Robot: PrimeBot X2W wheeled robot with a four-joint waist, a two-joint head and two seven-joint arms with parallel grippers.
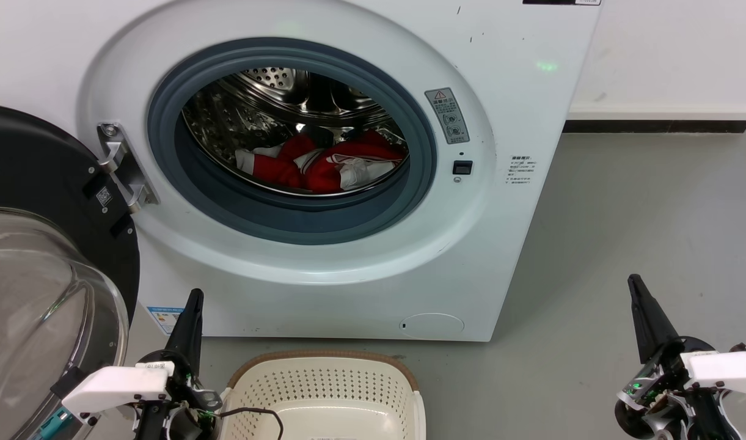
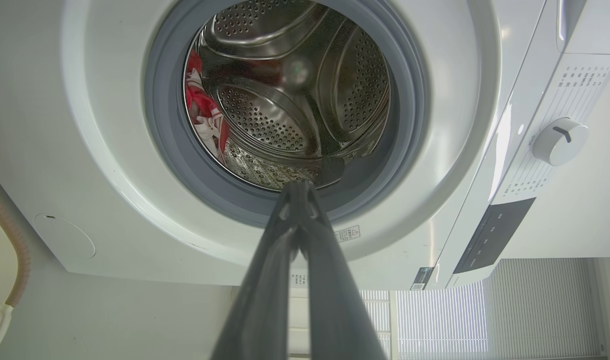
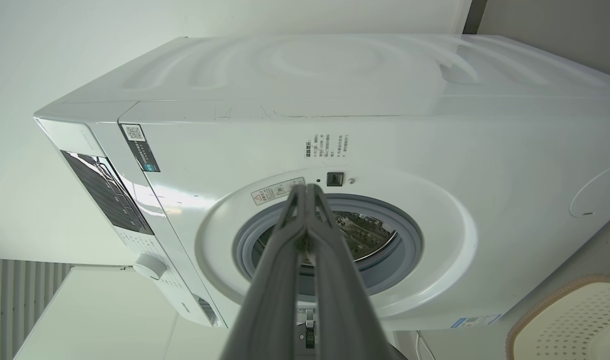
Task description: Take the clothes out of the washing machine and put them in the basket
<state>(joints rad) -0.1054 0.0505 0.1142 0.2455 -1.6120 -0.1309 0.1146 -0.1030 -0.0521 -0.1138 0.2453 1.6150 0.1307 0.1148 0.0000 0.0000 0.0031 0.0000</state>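
Observation:
The white washing machine [image 1: 324, 293] stands ahead with its black-framed glass door [image 1: 49, 293] swung open to the left. Red clothes [image 1: 324, 162] with white trim lie at the bottom of the steel drum, also visible as clothes [image 2: 202, 112] in the left wrist view. The cream basket [image 1: 324, 397] with a brown rim sits on the floor in front of the washer. My left gripper [image 1: 194, 296] is low at the left beside the basket, fingers shut and empty. My right gripper [image 1: 634, 282] is low at the right over the floor, shut and empty too.
Grey floor [image 1: 641, 214] stretches to the right of the washer up to a white wall with a dark baseboard. The washer's control panel and dial [image 2: 559, 141] face the left wrist camera. A black cable [image 1: 256, 412] hangs over the basket's left side.

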